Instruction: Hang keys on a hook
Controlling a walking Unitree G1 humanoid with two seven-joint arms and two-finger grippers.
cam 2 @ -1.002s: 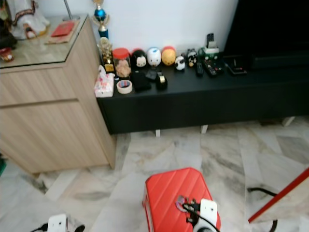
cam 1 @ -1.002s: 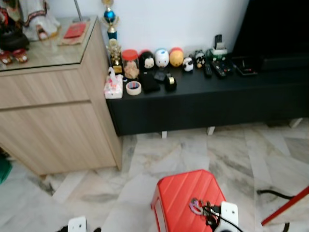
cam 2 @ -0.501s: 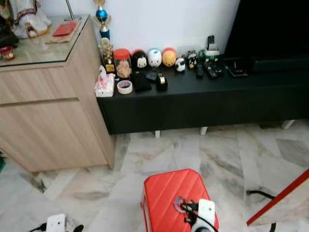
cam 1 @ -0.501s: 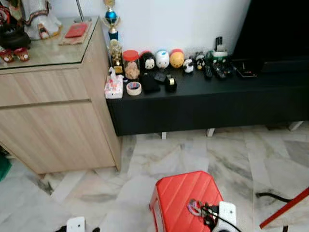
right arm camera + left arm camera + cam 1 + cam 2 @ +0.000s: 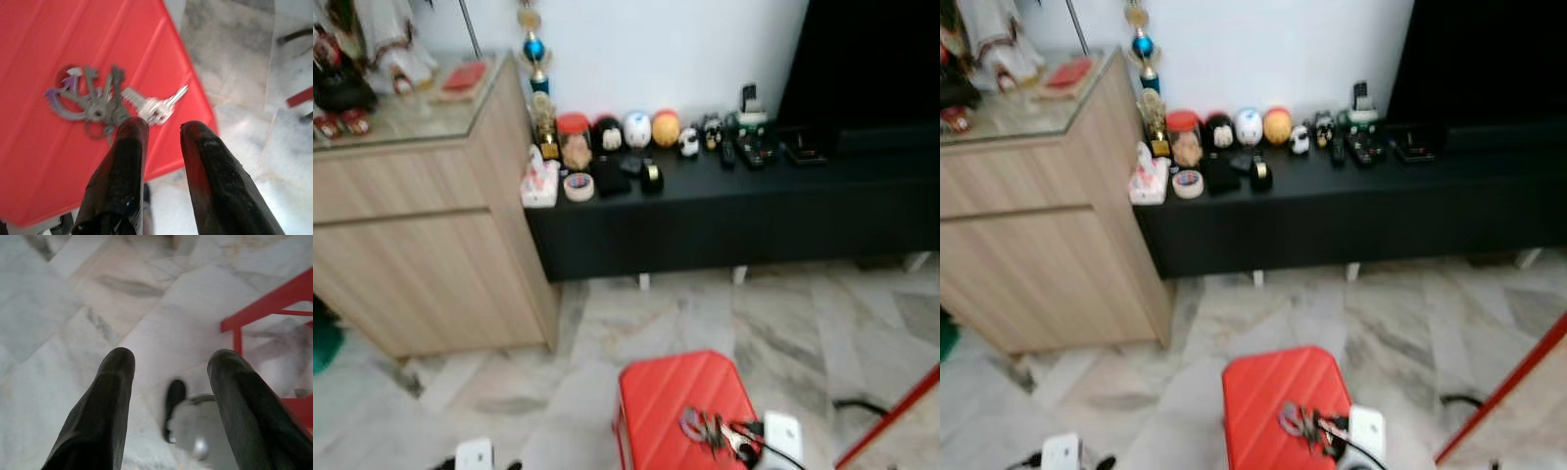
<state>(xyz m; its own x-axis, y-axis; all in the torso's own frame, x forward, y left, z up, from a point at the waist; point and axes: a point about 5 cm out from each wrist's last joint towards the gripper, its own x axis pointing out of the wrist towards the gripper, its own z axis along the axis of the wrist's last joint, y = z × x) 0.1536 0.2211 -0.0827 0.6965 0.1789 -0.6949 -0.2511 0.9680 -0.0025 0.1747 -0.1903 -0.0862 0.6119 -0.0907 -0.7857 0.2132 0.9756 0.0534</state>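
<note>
Looking down from head view: one bunch of keys (image 5: 705, 427) on one red stool (image 5: 671, 397), right gripper (image 5: 744, 443) right beside it. Right wrist view: two fingers (image 5: 122, 161) slightly apart, tips at keys, grasping nothing yet. Left wrist view: left gripper (image 5: 171, 364) spread wide, empty, over marble floor (image 5: 58, 308).

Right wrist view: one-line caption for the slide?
Right gripper, fingers slightly apart, poised just short of a bunch of metal keys lying on a red ribbed plastic stool.
</note>
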